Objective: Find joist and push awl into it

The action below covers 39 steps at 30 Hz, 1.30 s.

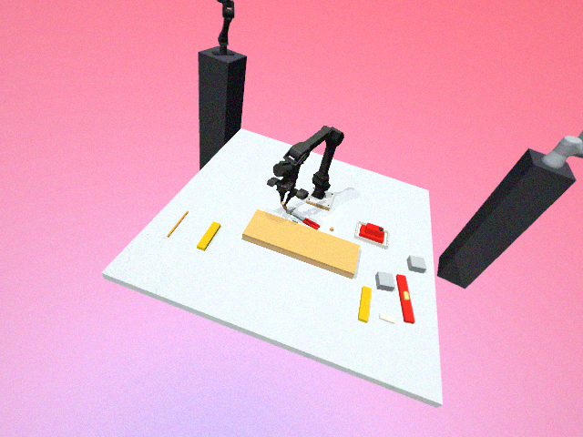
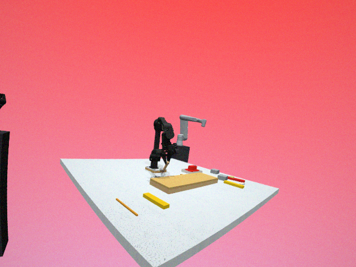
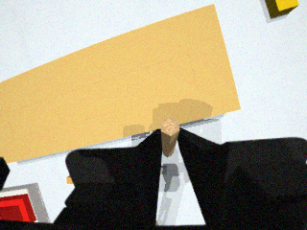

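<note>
My gripper (image 1: 284,205) (image 2: 166,163) (image 3: 169,132) is shut on the wooden handle of the awl (image 1: 284,207) (image 2: 165,167) (image 3: 168,144). The awl is held tilted above the table, beside the long edge of the panel nearest the arm's base; its metal tip is hard to make out. The tan floor panel (image 1: 301,240) (image 2: 183,181) (image 3: 120,81) lies flat, with no hole that I can make out. The red stud finder (image 1: 372,232) (image 2: 192,168) (image 3: 13,209) sits in the white tray (image 1: 355,235) (image 2: 185,171). The joist is hidden.
A red-handled tool (image 1: 311,223) and a small orange piece (image 1: 331,228) (image 3: 69,180) lie between panel and base. Yellow bars (image 1: 209,236) (image 1: 364,304), an orange stick (image 1: 177,223), grey blocks (image 1: 384,280) (image 1: 416,263), a red level (image 1: 404,305) and a white piece (image 1: 386,318) lie around.
</note>
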{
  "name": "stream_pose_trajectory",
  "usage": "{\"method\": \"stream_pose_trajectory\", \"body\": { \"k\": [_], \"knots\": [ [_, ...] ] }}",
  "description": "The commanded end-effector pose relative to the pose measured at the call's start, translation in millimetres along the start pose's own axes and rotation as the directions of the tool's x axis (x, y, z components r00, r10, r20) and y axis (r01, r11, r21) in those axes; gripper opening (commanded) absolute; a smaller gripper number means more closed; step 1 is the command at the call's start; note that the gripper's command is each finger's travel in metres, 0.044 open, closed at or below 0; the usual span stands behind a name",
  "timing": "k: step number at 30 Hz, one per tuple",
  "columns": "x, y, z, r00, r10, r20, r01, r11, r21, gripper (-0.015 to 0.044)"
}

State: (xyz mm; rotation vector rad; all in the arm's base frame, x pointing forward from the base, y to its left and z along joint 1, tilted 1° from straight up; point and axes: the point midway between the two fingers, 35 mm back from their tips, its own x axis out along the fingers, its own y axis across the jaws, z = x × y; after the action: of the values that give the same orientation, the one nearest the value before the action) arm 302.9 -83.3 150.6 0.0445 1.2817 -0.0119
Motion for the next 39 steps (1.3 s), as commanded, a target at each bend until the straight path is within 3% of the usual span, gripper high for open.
{"method": "stream_pose_trajectory", "body": {
  "k": [1,13,39],
  "knots": [
    [-7.2,0.7,21.8,0.988,0.025,0.152,-0.020,0.999,-0.037,0.0000],
    [-47.0,4.0,77.6,0.836,0.095,0.541,0.010,0.982,-0.188,0.0000],
    [-35.9,3.1,75.9,0.833,0.096,0.545,0.012,0.982,-0.190,0.0000]
  ]
}}
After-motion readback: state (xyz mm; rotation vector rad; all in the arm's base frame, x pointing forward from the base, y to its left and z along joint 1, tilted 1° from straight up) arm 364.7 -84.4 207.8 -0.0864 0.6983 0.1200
